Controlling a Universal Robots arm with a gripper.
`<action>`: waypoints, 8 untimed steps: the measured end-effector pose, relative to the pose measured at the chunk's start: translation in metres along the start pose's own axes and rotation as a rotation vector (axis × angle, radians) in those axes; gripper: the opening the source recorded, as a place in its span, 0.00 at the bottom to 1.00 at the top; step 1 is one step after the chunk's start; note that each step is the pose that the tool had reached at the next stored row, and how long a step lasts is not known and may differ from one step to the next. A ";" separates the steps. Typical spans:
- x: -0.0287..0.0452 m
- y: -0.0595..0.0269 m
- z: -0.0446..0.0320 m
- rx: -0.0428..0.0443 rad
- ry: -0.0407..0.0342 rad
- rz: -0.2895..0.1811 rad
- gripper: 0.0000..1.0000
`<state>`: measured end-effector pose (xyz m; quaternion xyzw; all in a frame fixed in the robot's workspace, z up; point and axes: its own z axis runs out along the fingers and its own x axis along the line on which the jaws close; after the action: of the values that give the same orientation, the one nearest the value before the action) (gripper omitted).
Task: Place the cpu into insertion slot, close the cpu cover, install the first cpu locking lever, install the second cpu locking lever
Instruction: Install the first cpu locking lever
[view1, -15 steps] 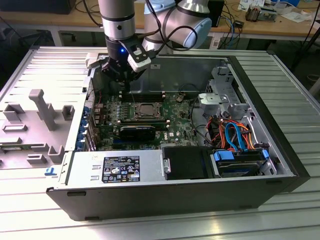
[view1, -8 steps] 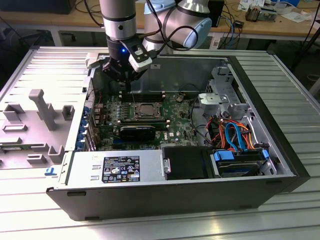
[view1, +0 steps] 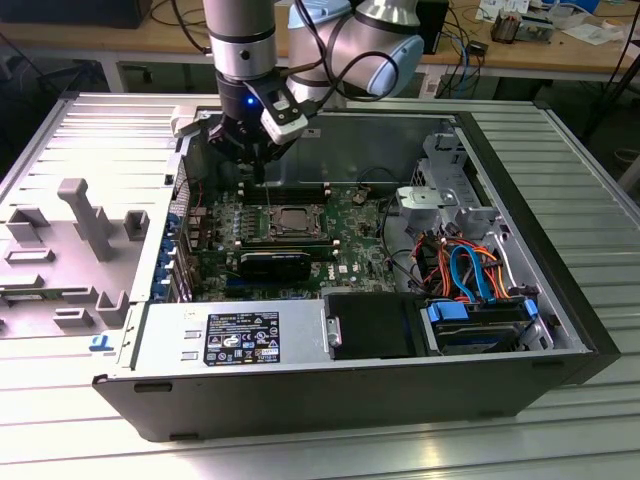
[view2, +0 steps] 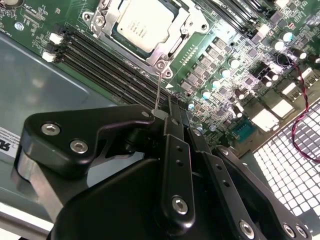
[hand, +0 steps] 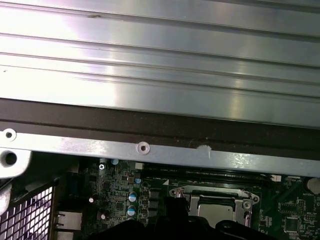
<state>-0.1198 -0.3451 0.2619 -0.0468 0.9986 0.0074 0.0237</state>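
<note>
1. In the exterior view, grey plastic fixtures (view1: 85, 215) lie on the table at the left, outside the open case (view1: 300, 395).
2. The gripper (view1: 258, 165) hangs over the memory slots (view2: 100, 55), just beyond the socket's far-left corner.
3. The cpu (view1: 293, 216) lies near of and slightly right of the gripper. It is seated flat in the socket with its metal top up. It is square (no long axis), and its edges run roughly parallel to the case walls.
4. The cpu cover (view2: 176, 46) lies down flat around the cpu.
5. The second wrist view adds a thin locking lever (view2: 158, 92). It runs from the socket corner to the fingertips (view2: 172, 111), which are drawn together. Whether they clamp the wire cannot be determined.
6. The first wrist view adds the far case wall (hand: 150, 152).
7. Coloured drive cables (view1: 470, 275) lie at the right.
</note>
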 end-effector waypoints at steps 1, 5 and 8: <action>-0.0008 -0.0001 0.0001 0.0000 0.0000 0.000 0.11; -0.0055 -0.0005 0.0003 -0.0001 -0.0001 0.000 0.11; -0.0100 -0.0010 0.0005 0.0000 0.0000 0.000 0.11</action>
<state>-0.1098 -0.3452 0.2618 -0.0468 0.9986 0.0074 0.0237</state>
